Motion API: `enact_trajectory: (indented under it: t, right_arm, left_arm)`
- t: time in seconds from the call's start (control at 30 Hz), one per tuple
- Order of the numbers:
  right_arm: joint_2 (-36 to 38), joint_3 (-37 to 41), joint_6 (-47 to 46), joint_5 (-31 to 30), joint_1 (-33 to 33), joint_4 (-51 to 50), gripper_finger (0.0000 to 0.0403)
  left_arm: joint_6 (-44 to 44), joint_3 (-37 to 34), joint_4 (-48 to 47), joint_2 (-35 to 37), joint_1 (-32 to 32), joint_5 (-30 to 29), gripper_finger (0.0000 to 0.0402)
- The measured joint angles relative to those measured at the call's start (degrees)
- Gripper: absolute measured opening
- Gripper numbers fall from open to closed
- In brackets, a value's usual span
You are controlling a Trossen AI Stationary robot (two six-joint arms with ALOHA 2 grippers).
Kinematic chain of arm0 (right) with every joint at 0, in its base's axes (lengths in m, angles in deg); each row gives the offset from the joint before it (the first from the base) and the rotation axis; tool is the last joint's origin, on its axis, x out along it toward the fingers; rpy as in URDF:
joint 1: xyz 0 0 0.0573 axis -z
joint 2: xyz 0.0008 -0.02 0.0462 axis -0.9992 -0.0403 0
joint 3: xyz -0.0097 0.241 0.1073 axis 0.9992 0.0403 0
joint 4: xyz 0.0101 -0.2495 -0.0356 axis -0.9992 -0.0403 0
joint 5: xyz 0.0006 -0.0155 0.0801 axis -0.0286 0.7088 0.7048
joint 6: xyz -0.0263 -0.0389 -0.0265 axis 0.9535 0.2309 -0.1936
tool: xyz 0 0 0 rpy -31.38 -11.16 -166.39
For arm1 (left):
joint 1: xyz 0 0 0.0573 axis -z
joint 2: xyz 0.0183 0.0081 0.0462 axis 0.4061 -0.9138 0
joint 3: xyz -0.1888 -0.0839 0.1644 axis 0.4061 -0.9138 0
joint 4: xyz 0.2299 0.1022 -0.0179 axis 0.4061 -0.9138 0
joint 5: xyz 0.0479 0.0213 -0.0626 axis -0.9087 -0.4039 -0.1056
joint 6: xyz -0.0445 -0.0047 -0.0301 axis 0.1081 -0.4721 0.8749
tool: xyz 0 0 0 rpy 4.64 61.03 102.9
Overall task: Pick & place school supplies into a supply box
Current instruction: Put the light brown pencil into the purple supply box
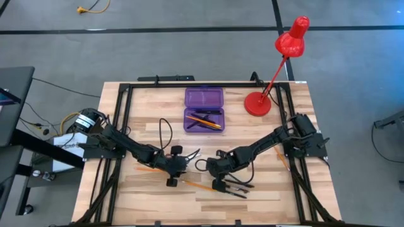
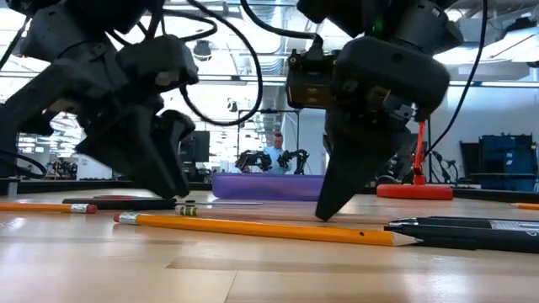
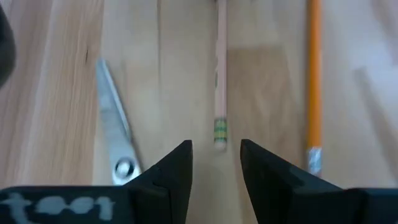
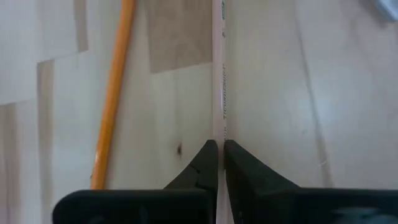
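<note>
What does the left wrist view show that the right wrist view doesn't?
Left wrist only: most of a scissors blade lying on the table, and the left gripper open around the eraser end of a pale pencil.

Right wrist only: the right gripper shut on a thin pale pencil that runs straight ahead from its tips.

Both: bare wooden tabletop, plus an orange pencil lying beside the gripper; whether it is the same one, I cannot tell.
</note>
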Motion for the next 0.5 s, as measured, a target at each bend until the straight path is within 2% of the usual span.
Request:
enact_trajectory:
  t: [0.13,0.33,0.5]
  right_arm:
    - [0.0,0.0,0.1,-0.2,0.5,0.2,0.0002]
    - [0.0,0.1,0.1,-0.2,1.0,1.2,0.0001]
    - [-0.1,0.1,0.1,-0.4,1.0,1.3,0.0001]
  left_arm:
    - [-0.2,0.0,-3.0,0.0,0.0,-0.5,0.0123]
    - [-0.4,0.0,-2.6,0.0,0.0,-2.5,0.0123]
    - [-1.1,0.1,-0.2,-3.1,-0.2,-1.6,0.0123]
